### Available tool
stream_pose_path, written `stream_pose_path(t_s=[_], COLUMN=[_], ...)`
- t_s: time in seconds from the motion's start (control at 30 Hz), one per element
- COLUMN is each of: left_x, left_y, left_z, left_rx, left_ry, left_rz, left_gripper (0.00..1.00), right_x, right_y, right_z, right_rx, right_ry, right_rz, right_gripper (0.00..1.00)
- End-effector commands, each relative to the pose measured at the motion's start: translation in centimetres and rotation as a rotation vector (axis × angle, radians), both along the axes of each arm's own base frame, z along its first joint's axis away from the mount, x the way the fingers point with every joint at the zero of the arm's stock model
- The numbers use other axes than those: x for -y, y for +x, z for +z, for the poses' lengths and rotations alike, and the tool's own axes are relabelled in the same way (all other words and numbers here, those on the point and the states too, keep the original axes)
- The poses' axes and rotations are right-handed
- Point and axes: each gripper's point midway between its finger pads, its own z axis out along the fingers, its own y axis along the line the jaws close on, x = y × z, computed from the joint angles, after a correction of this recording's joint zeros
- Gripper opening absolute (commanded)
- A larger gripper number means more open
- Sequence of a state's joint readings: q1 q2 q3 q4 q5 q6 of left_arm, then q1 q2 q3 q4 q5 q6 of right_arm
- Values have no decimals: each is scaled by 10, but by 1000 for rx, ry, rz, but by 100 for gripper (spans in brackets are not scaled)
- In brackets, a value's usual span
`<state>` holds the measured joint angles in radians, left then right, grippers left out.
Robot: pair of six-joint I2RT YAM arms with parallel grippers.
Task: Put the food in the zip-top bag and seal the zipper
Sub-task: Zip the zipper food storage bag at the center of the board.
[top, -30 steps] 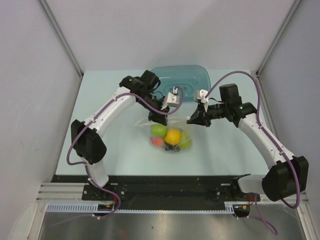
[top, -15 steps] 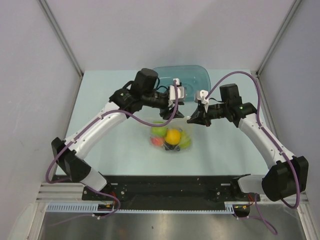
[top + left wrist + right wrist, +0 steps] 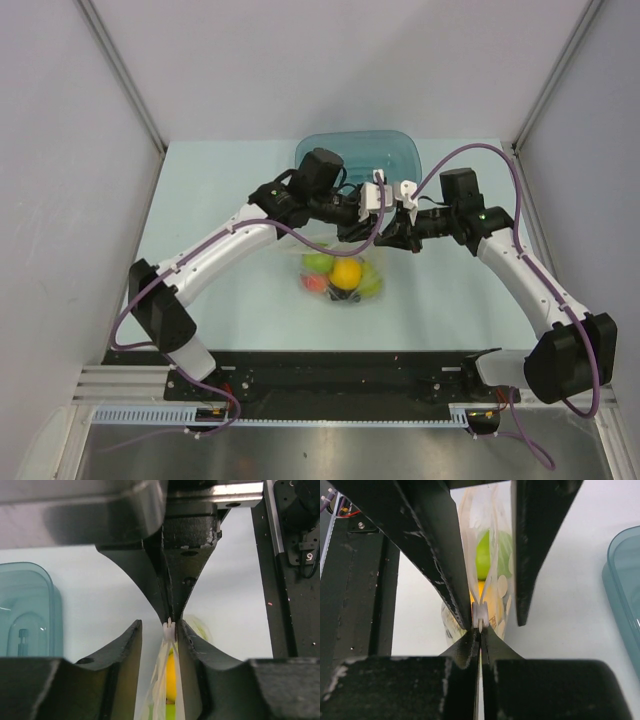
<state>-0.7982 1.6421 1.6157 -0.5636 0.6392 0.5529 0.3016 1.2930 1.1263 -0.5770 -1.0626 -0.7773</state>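
My right gripper (image 3: pixel 480 629) is pinched tight on the zipper (image 3: pixel 480 614). My left gripper (image 3: pixel 159 625) straddles the same strip, jaws slightly apart. The zip-top bag (image 3: pixel 496 595), with the food (image 3: pixel 346 273) inside, sits on the table (image 3: pixel 220 200) just in front of the teal tub (image 3: pixel 395 150).

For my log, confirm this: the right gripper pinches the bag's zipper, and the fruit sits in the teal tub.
Wrong on the fruit: it sits in the bag, not the tub, as the top view shows. The right gripper does pinch the zipper.
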Motion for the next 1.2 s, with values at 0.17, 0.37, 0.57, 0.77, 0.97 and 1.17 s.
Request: stream_pose_path(t_s=[0.17, 0.37, 0.57, 0.77, 0.97, 1.17], left_x=[0, -15, -52, -87, -131, -172], left_y=[-6, -8, 11, 22, 36, 51], left_z=[-14, -21, -39, -49, -54, -59], left_rx=[-20, -25, -91, -94, -66, -55], left_ry=[47, 79, 139, 198, 252, 301], left_rz=[-36, -21, 63, 129, 218, 302], left_gripper=[15, 0, 1, 1, 2, 2], right_x=[2, 11, 27, 44, 64, 86], right_y=[6, 16, 27, 35, 47, 58], right_z=[15, 16, 17, 13, 10, 8], right_rx=[53, 56, 64, 62, 78, 82], right_ry=[35, 46, 54, 47, 29, 20], right_rz=[-19, -66, -132, -188, -265, -334], right_gripper=[0, 0, 0, 0, 0, 0])
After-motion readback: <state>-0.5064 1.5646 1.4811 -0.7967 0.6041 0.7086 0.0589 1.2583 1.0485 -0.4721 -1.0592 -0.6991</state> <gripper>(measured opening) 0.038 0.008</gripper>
